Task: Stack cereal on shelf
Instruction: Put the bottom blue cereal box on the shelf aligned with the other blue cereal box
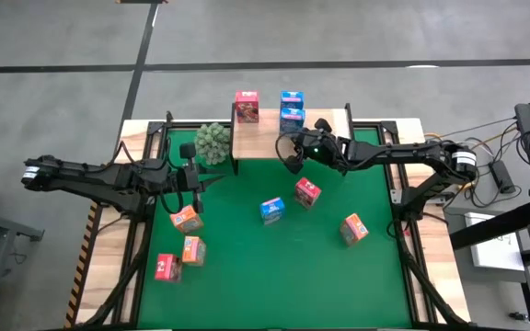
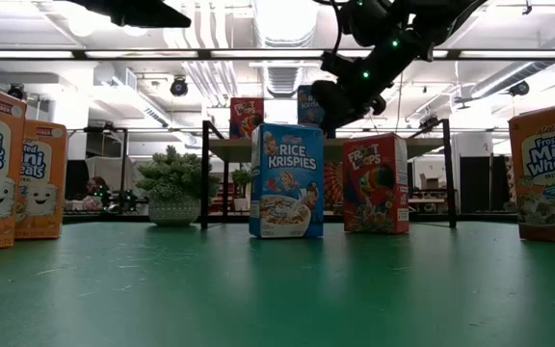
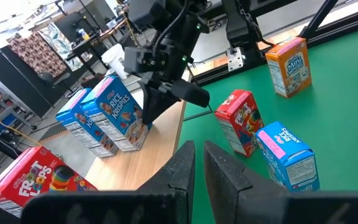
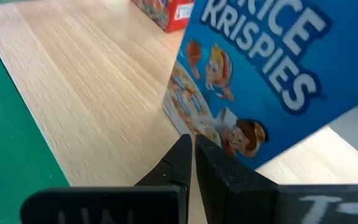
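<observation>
Two blue printed cardboard cereal boxes (image 1: pixel 292 107) and one pink-red box (image 1: pixel 247 106) stand on the light wooden shelf (image 1: pixel 260 138), where the right gripper (image 1: pixel 292 162) hovers with fingers together, empty.

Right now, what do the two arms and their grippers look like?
Both arms are dark, slim and jointed. The left gripper ends in two flat black tapering fingers, as does the right gripper. The right arm shows small green lights near its wrist, a pale band at its base and loose black cables beside it.
</observation>
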You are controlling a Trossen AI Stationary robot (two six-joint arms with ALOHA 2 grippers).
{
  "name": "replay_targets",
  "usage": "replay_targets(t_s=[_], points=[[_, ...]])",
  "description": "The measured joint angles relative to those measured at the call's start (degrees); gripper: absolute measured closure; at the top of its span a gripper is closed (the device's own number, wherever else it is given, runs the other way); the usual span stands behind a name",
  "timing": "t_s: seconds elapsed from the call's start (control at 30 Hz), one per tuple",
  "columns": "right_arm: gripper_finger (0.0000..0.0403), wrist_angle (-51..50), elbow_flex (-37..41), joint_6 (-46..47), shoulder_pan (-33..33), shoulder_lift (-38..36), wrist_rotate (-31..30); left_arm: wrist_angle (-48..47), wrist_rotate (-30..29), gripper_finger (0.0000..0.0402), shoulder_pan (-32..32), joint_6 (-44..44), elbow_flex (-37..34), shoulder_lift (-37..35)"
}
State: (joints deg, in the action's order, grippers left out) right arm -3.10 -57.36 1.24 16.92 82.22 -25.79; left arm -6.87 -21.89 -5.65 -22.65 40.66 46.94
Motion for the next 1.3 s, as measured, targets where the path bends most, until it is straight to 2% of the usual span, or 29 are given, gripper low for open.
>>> replay_targets(t_s=[0.2,0.57,1.3], points=[[0.0390,-0.47,0.00,-1.01,0.01,-0.03,-2.79,0.00,0.00,0.0387,0.02,0.02,0.00,0.00],[0.0390,0.65,0.00,-0.12,0.01,0.03,-0.82,0.04,-0.01,0.0387,0.00,0.21,0.00,0.00],[0.0390,4.90,0.00,-1.22,0.73,0.39,-0.73,0.46,-0.01,0.0387,0.01,-0.20,0.00,0.00]])
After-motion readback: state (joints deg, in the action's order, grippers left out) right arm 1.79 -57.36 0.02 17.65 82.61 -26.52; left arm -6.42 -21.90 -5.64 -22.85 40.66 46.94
